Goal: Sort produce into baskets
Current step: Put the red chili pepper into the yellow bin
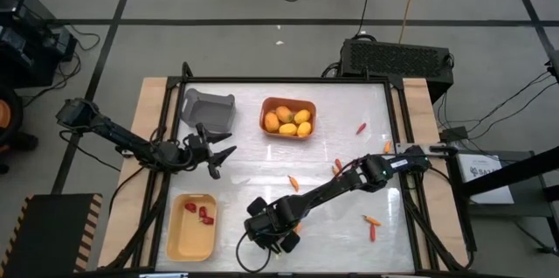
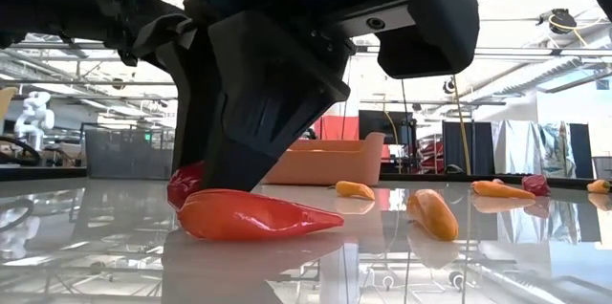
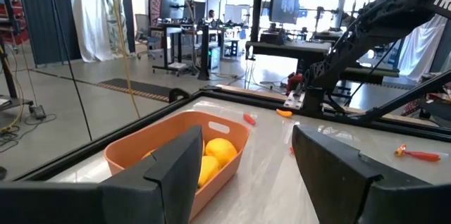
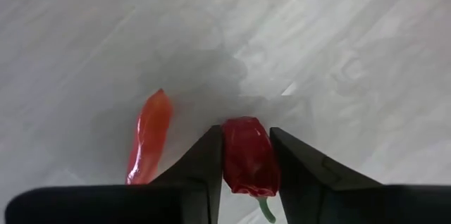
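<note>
My right gripper [image 1: 272, 231] stands near the table's front edge, pointing steeply down, its fingers shut on a small dark red piece of produce [image 4: 246, 159] with a green stem. An orange-red pepper [image 4: 148, 138] lies on the table right beside it. The pale yellow basket [image 1: 178, 245] at the front left holds dark red pieces [image 1: 203, 213]. The orange basket [image 1: 307, 107] at the back holds yellow-orange fruits [image 1: 289, 121]. The grey basket [image 1: 208, 107] stands left of it. My left gripper [image 1: 218, 157] waits open and level, left of centre. My right gripper pinches the dark red piece by its two long sides [image 4: 230, 155] between its two fingers [image 4: 206, 160]. The fingers come from above, slanting steeply down. The piece lies along the gap with its stem toward the wrist and rests on the table [image 2: 184, 189].
Orange and red peppers lie scattered on the right half of the table [image 1: 293, 183] [image 1: 338, 166] [image 1: 372, 220] [image 1: 360, 128]. A dark frame [image 1: 397, 121] runs round the table top. In the low view the orange-red pepper [image 2: 253, 216] lies just before the right gripper's fingers.
</note>
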